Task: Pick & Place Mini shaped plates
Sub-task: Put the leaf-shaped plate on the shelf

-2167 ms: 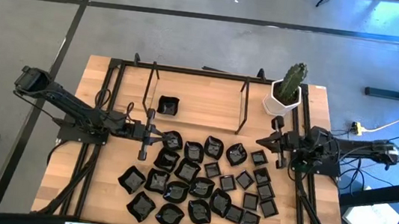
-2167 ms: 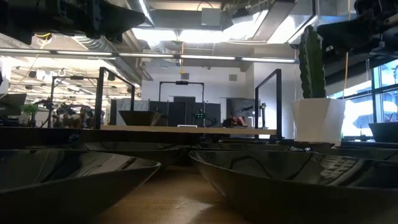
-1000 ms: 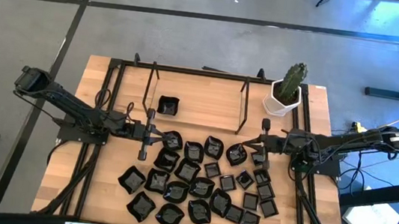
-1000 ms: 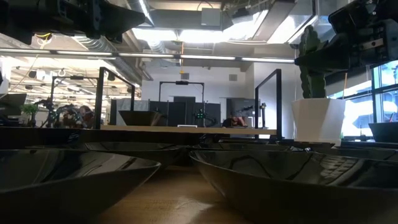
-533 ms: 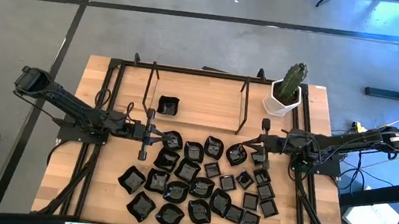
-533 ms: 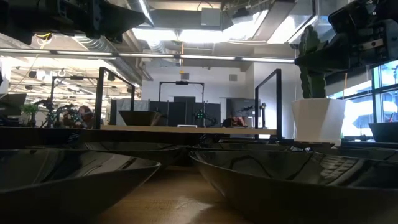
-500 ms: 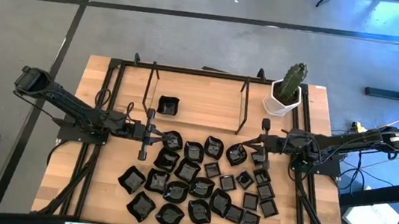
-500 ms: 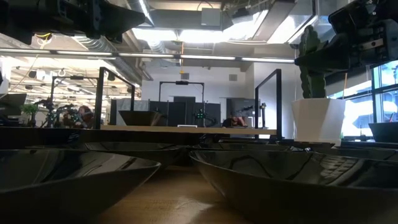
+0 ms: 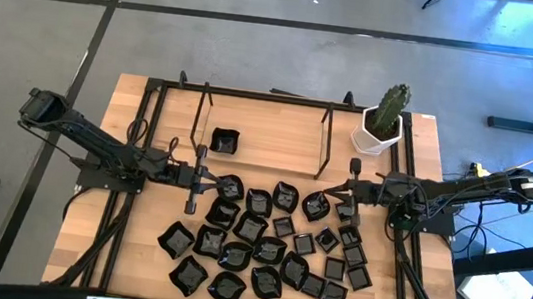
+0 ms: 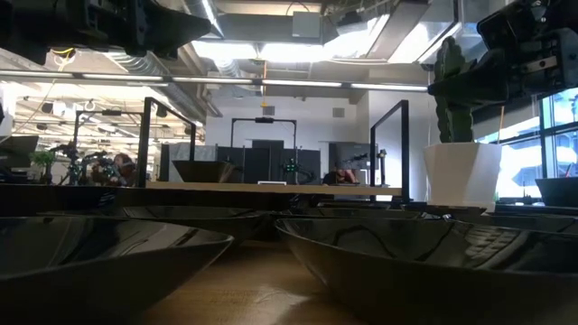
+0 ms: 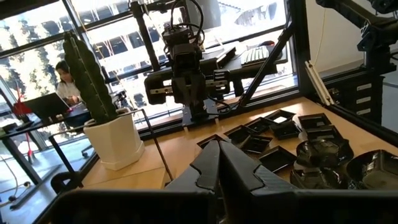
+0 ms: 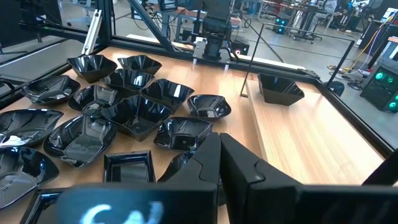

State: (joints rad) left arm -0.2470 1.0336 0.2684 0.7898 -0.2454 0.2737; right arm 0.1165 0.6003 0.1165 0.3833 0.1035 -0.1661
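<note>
Several mini shaped plates [image 9: 266,240], glossy black, lie bunched on the wooden table's near half. One more plate [image 9: 224,142] sits apart toward the far edge, also in the right wrist view [image 12: 280,88]. My left gripper [image 9: 205,177] hovers shut at the bunch's left edge, pointing level toward the right; its shut fingers [image 11: 219,163] show nothing between them. My right gripper [image 9: 334,189] hovers shut over the bunch's right far corner, pointing left, fingers [image 12: 217,155] together and empty. The nearest plates [image 10: 433,262] fill the low view.
A white pot with a green cactus [image 9: 382,124] stands at the far right corner, close behind my right arm. A thin black wire frame [image 9: 328,141] rises around the lone plate. Bare wood [image 9: 278,141] lies between the frame's posts.
A good two seconds ago my right gripper was drawn back near the table's right edge; it has since reached toward the left, over the plates' right far corner, and is still moving slowly. The plates have not moved.
</note>
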